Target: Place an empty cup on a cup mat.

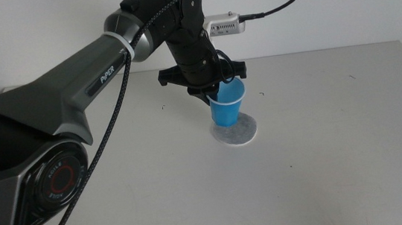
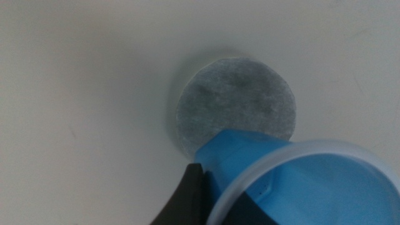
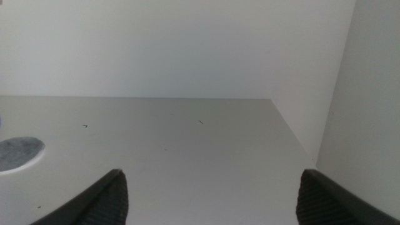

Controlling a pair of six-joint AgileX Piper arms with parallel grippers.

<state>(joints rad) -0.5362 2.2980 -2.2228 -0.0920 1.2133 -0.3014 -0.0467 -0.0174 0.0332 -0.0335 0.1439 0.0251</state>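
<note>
Nearest the middle camera: left arm housing (image 1: 43, 174), black w/ red ring, low at frame's left edge; arm runs up and right to the work zone.

**Left gripper** (image 1: 210, 90): over desk (image 1: 340, 150) centre, fingers closed on the cup (image 1: 227, 108) at its rim, wall pinched between them. Left wrist view shows one dark finger (image 2: 187, 197) outside the blue wall; the other, also dark, inside the rim.

**Cup position:** carried tilted, mouth leaning up and right in middle view, base low over the cup mat (image 1: 234, 131). Base-to-mat contact: cannot tell; appears touching or just above. Long axis off vertical.

**Key relation:** mat directly under the cup, slightly toward the near side. In wrist view, mat (image 2: 236, 103) partly exposed just beyond the cup base (image 2: 244, 150), so base likely not yet centred. Judgement: next move = level the axis, shift base onto disc centre, lower, then release. Risk: release while tilted could tip the cup.

**Cup appearance:** bright blue, tapered, thin white rim (image 2: 281, 165), blue inside, no contents seen. Light, thin wall; likely deforms under squeeze.

**Mat appearance:** flat round disc, mottled grey, thin white edge, a bit wider than the cup base.

**Right gripper** (image 3: 209, 197): waiting off to the right, out of middle view; fingers wide apart, holding nothing. Mat edge (image 3: 19, 153) visible far to its side. Left arm clearly nearer.
</note>
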